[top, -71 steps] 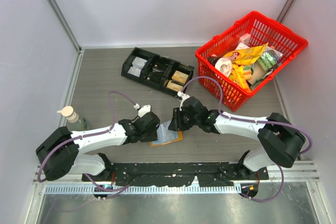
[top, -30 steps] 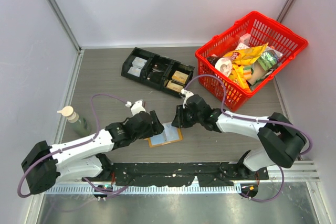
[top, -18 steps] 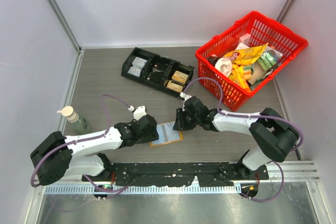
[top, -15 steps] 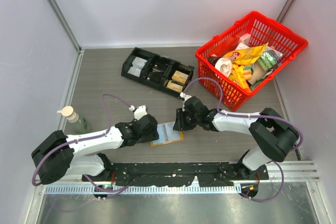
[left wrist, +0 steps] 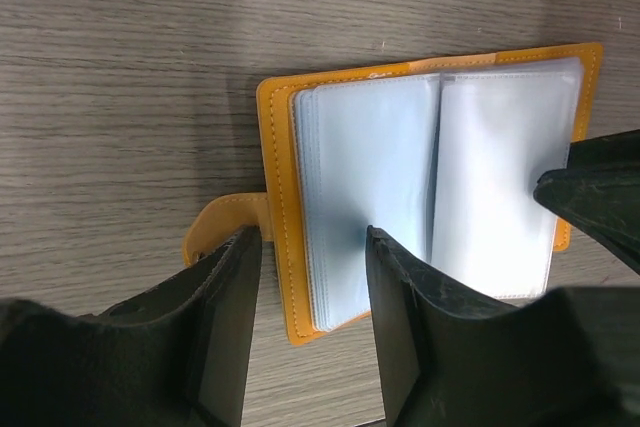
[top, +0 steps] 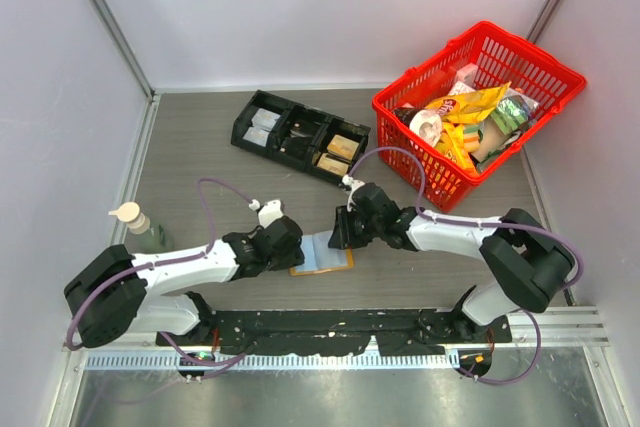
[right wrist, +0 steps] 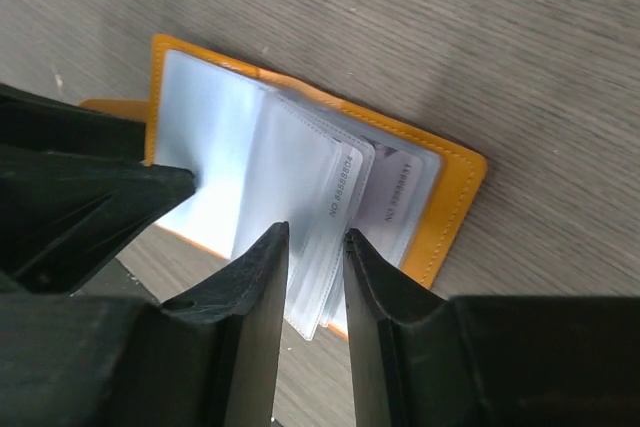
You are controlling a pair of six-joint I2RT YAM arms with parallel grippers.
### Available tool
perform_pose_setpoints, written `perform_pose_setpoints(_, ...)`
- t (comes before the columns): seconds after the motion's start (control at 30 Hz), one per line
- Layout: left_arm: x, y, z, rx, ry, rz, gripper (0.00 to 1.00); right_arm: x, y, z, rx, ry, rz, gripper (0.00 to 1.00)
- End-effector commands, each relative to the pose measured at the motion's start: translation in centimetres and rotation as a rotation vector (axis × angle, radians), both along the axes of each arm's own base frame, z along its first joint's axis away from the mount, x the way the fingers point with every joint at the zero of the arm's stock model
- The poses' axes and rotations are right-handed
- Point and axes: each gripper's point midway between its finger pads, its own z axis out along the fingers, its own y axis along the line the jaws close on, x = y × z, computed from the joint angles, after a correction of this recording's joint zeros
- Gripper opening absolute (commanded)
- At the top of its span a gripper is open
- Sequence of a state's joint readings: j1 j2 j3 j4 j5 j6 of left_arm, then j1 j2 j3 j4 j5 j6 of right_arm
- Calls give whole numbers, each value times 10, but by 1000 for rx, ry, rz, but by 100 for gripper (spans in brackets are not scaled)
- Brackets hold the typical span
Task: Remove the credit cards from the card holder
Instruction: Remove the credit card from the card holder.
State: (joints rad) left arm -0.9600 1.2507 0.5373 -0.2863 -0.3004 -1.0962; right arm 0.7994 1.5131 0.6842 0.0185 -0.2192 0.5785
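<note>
The card holder (top: 325, 256) lies open and flat on the table, orange outside with pale blue-grey plastic sleeves (left wrist: 370, 177) inside. My left gripper (left wrist: 312, 242) is open and straddles the holder's left edge, beside its small tab (left wrist: 215, 232). From the right, my right gripper (right wrist: 310, 242) hovers over the fanned sleeves with a narrow gap between its fingers. Two credit cards (right wrist: 345, 182) with printed numbers show inside those sleeves. In the top view the left gripper (top: 293, 247) and right gripper (top: 338, 237) face each other across the holder.
A black compartment tray (top: 298, 135) sits at the back centre. A red basket (top: 478, 107) full of packets stands at the back right. A small pump bottle (top: 140, 225) stands by the left wall.
The left gripper has stayed at the holder's left edge and its jaws have widened. The right gripper has stayed at the holder's right side.
</note>
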Motion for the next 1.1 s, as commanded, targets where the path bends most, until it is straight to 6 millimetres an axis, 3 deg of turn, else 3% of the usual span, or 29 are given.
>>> perform_pose_setpoints(0.0, -11, -5, -13, -24, 58, -12, 49, 1, 24, 47, 143, -57, 48, 33)
perform_pose_setpoints(0.17, -11, -6, -13, -36, 57, -9, 49, -1, 27, 56, 180, -63, 55, 33)
perform_pose_setpoints(0.43, -12, -7, -12, -60, 54, -2, 49, -6, 31, 53, 233, -33, 47, 31)
perform_pose_setpoints(0.7, -10, -2, -6, -77, 30, 30, 54, 2, 16, 31, 133, -50, -5, 1)
perform_pose_setpoints(0.73, -10, 1, -5, -76, 26, 39, 56, 2, 14, 28, 122, -47, -12, 1)
perform_pose_setpoints(0.93, -5, 18, 25, -87, -49, 95, 75, 6, 2, 14, 80, -42, -50, 1)
perform_pose_setpoints(1.07, 4, 27, 64, -147, -152, 139, 80, 8, -2, 9, 67, -44, -71, 1)
